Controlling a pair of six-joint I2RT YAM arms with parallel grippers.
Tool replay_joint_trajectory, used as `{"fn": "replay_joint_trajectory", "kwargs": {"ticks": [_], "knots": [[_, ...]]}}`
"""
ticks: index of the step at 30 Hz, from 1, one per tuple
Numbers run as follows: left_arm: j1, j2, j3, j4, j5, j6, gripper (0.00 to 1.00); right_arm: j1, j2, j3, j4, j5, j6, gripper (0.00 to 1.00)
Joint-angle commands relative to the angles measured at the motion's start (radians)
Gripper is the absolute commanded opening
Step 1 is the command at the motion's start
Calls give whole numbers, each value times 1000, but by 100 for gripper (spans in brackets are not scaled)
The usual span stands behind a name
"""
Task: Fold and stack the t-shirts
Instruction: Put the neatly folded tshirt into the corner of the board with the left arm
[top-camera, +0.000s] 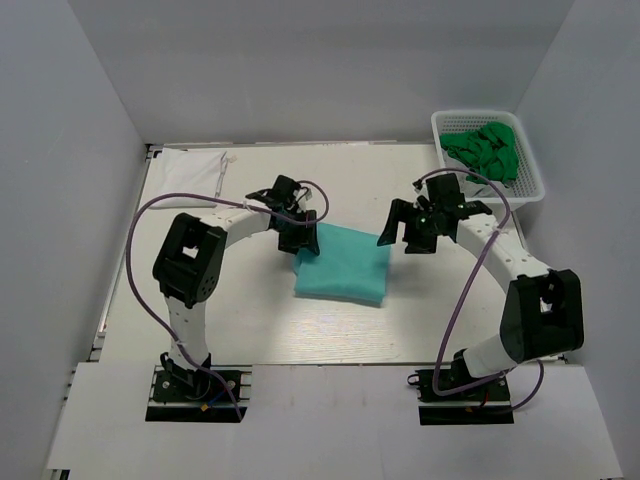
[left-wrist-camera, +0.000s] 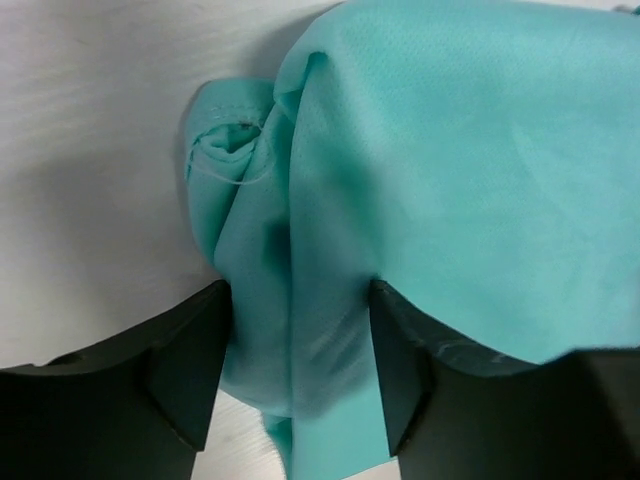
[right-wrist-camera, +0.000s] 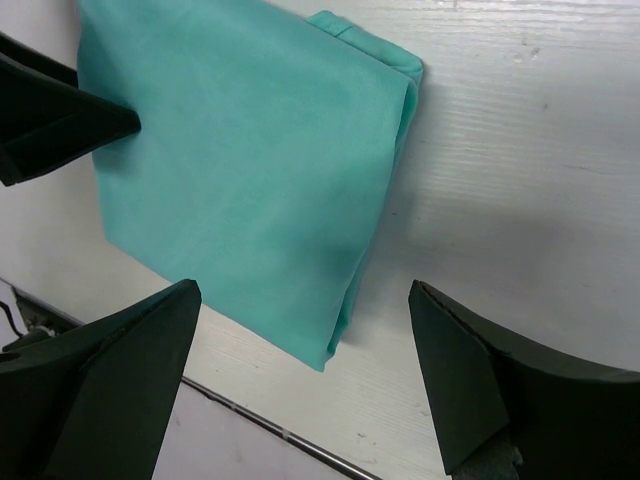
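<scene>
Mid-fold on the teal shirt (top-camera: 342, 265): left claw (left-wrist-camera: 297, 300) straddles its corner, grip unclear; right claw (right-wrist-camera: 302, 300) gapes wide; next, pinch firmly.

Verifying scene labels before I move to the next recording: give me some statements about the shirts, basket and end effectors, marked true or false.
1. The teal t-shirt lies folded on the table. True.
2. The basket holds white shirts. False: it holds green shirts.
3. The right end effector is clamped on the teal t-shirt. False: its jaws stand wide open, holding nothing.
4. The left end effector straddles a bunched edge of the teal t-shirt. True.
5. A white cloth lies at the table's far left corner. True.
</scene>
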Motion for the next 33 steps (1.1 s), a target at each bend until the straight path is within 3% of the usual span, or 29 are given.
{"fn": "replay_joint_trajectory", "kwargs": {"ticks": [1,3,4,9,11,12,13,17,22,33], "knots": [[-56,51,-52,-66,-138,-99,64,-8,-51,-18,-6,64,4,91],[-80,72,-40,-119,-233,-145,55,-14,-64,-27,-11,90,7,91],[-80,85,-40,-119,-253,-185,55,-14,-69,-27,-19,125,11,91],[-109,95,-37,-119,-284,-221,43,-24,-92,-36,-34,188,25,91],[-119,106,-26,-119,-284,-221,28,-28,-109,-44,-34,204,27,91],[-119,115,-26,-107,-266,-203,18,-32,-112,-47,-36,213,25,91],[-119,115,-26,-96,-232,-190,1,-37,-120,-49,-36,216,25,91],[-92,67,-37,-24,-120,-147,0,-44,-132,-53,-42,234,19,91],[-57,-62,-28,34,-103,-48,0,-57,-144,-62,-49,274,18,91],[93,-150,106,4,72,210,0,-75,-170,-12,-43,271,21,91]]}}
